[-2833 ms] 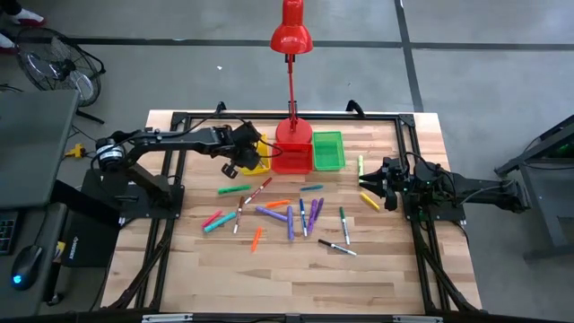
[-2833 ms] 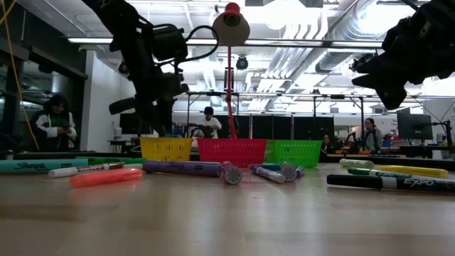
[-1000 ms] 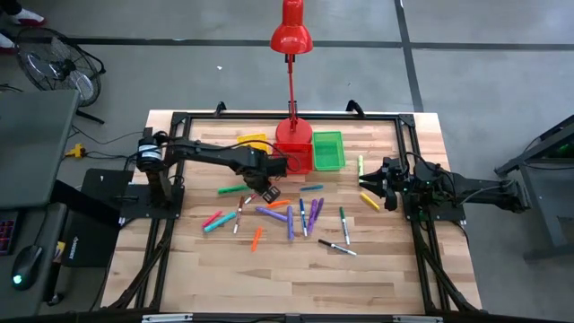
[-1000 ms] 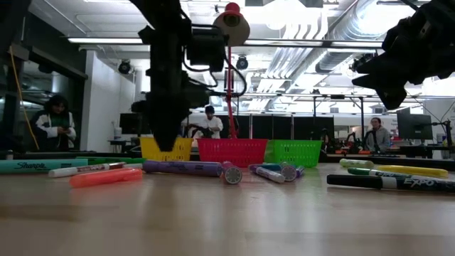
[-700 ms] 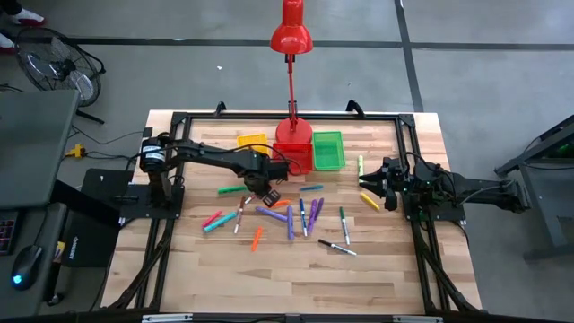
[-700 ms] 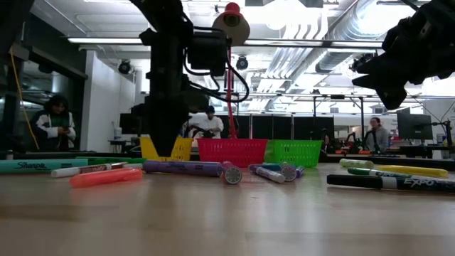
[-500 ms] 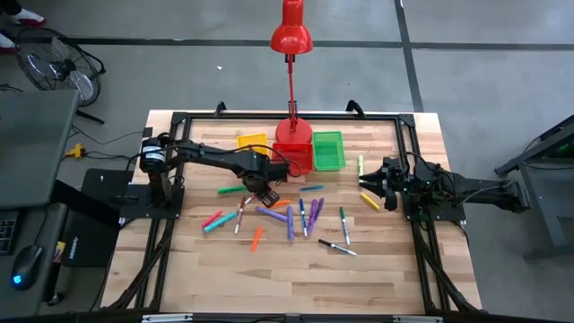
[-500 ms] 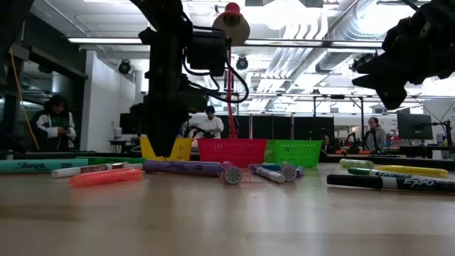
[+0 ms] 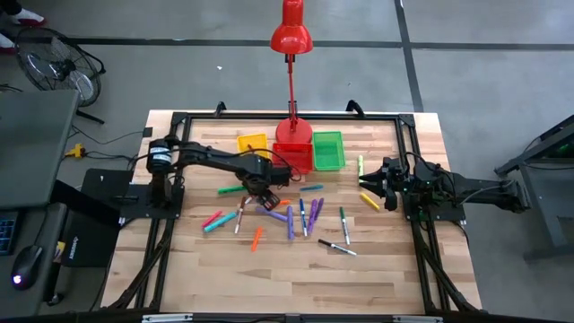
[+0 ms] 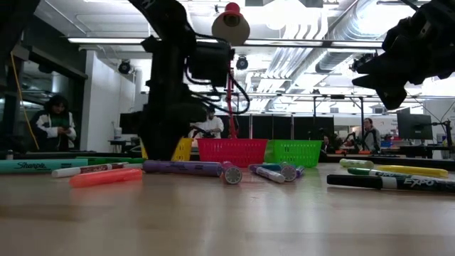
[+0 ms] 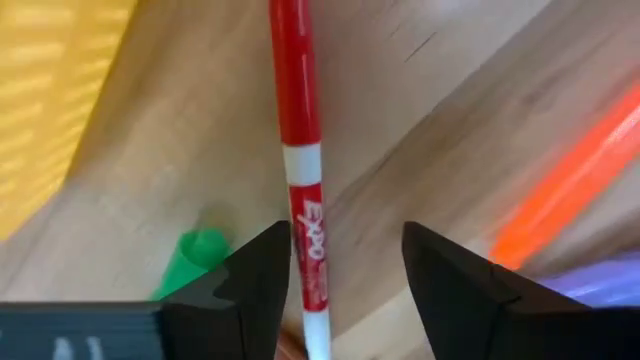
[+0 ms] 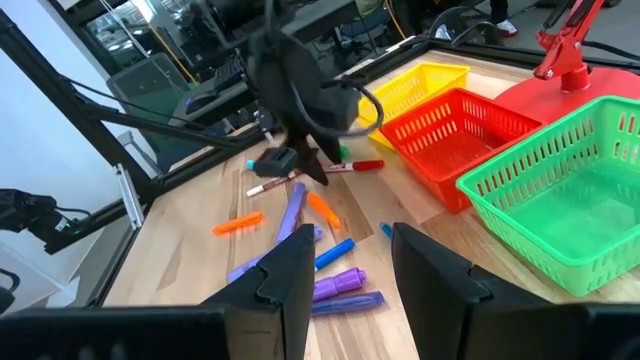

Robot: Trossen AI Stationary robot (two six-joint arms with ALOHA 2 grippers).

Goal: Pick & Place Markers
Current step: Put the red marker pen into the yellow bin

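1. The left gripper hangs low over the scattered markers mid-table, fingers apart astride a red-and-white marker.
2. The right gripper waits at the table's right side, fingers spread, empty.

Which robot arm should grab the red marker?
The left one, I think. Its pincer is open right over the red marker, which lies between the two fingers near the yellow bin. The right pincer waits at the table's right side, far from that marker.
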